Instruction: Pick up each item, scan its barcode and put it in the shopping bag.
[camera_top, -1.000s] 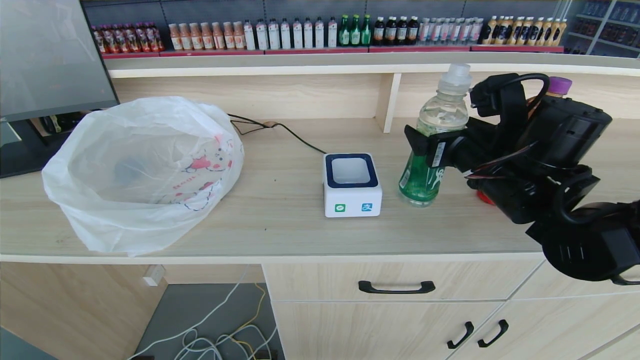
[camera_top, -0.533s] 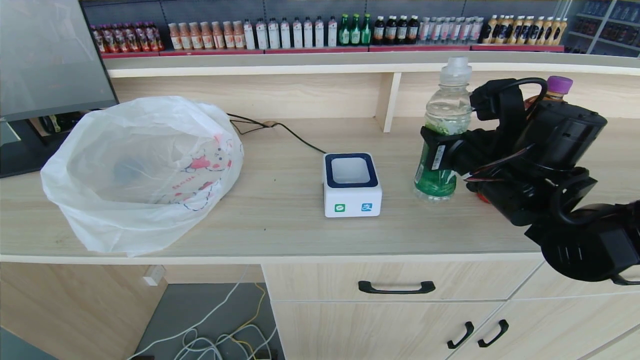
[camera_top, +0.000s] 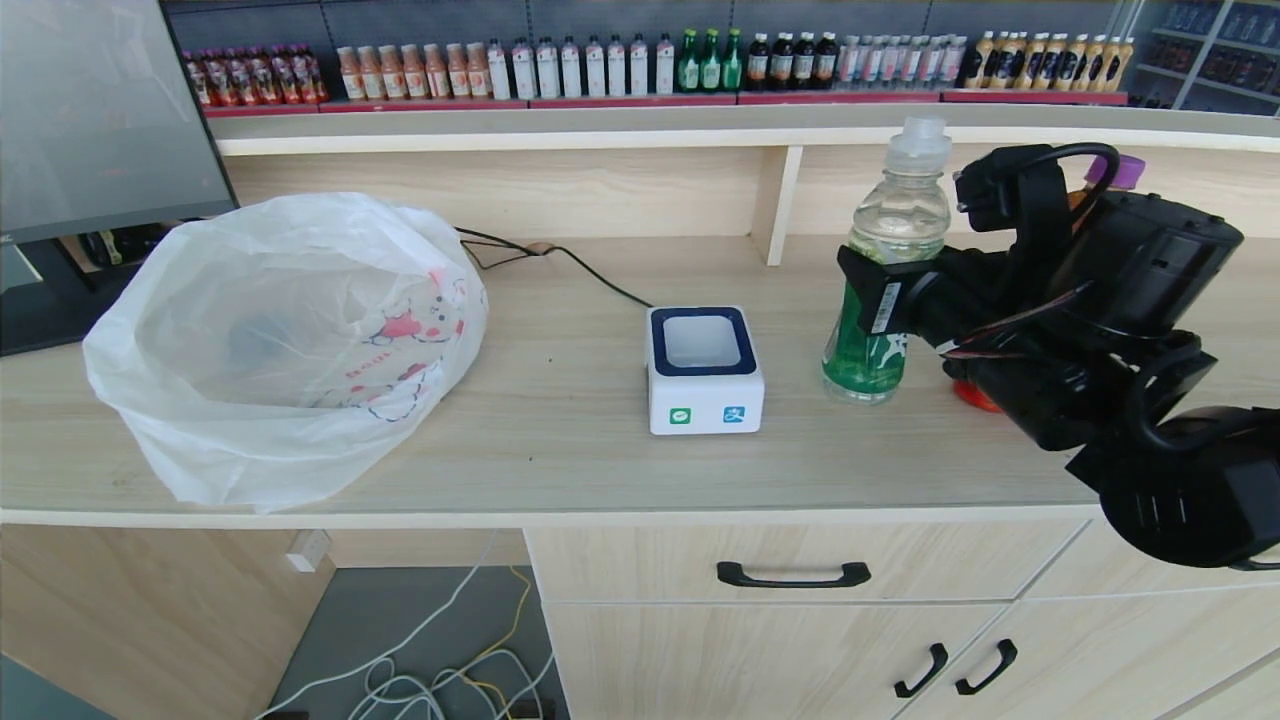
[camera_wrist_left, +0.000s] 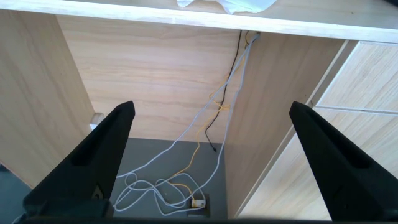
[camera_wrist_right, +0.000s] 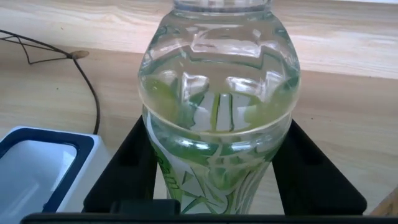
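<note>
Monitor (camera_top: 100, 110), dark, at the bench's (camera_top: 560, 450) far-left end. Left pincer (camera_wrist_left: 210, 109) hangs low, below the bench edge on the left side, jaws wide with nothing between them. Under it, floor cables (camera_wrist_left: 163, 188) lie in the open bay beneath the bench.

Bag (camera_top: 285, 340): thin white plastic with a cartoon print, on the left part of the bench, mouth open upward. Something dark shows dimly through it; cannot tell what.

Cable (camera_top: 610, 282) runs from the far side near the bag, rightward and nearer, to the scanner (camera_top: 703, 368). Scanner is a white cube with a dark blue frame round its top window, mid-bench, well apart from the bag.

Bottle (camera_top: 885, 270) stands just right of the scanner, not touching it. It is clear, with a green label on the lower half and a pale cap, its top leaning slightly right. Base is at bench level; cannot tell whether it rests on the wood.

Right pincer (camera_top: 880, 295) comes in from the right and grips the bottle at mid-height. In the right wrist view its fingers (camera_wrist_right: 121, 180) sit one on each side of the bottle.

Purple-capped bottle (camera_top: 1125, 168) is farther right, mostly hidden by the arm. A red object (camera_top: 975, 395) lies on the bench under the arm; cannot tell what.

Drawers (camera_top: 793, 575) are under the bench's right half. Shelf (camera_top: 650, 100) at far back carries rows of bottles.
</note>
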